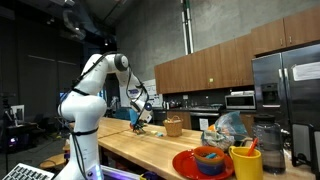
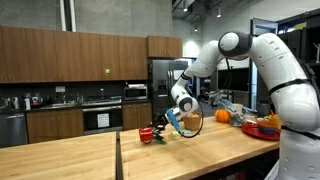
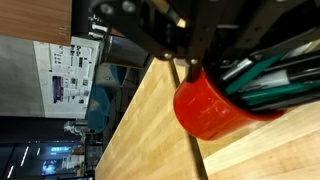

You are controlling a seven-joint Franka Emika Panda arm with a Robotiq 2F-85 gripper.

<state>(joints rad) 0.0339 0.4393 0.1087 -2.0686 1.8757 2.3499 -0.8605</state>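
Long pale wooden counter (image 2: 60, 160) fills the lower part of both exterior views. In the wrist view it runs as a plank surface (image 3: 140, 135) through the middle of the frame.

White robot arm (image 2: 270, 70) comes in from the right of the frame and bends down toward centre.

Clutter at the far right of the counter, well apart from the work:
- a round orange fruit (image 2: 222, 116)
- a shallow red dish (image 1: 190, 165) with a yellow plastic mug (image 1: 245, 162) beside it

Red plastic cup (image 2: 147, 134) is just left of centre. In the wrist view it (image 3: 208, 108) fills the centre right, tipped so its mouth faces the right edge. Green and dark sticks (image 3: 265, 80), pens or markers as far as we can tell, poke out of it.

Progress, as we judge it:
- The reach is done and the arm is down at the cup.
- We cannot tell whether the cup rests on the counter or hangs above it.
- The sticks are in the cup, none on the counter.

Dark two-finger gripper (image 3: 185, 62) comes in from the top of the wrist view, jaws drawn almost together. Its tips meet the cup's upper side. They hold the cup. In an exterior view the gripper (image 2: 172, 122) sits just right of the cup.
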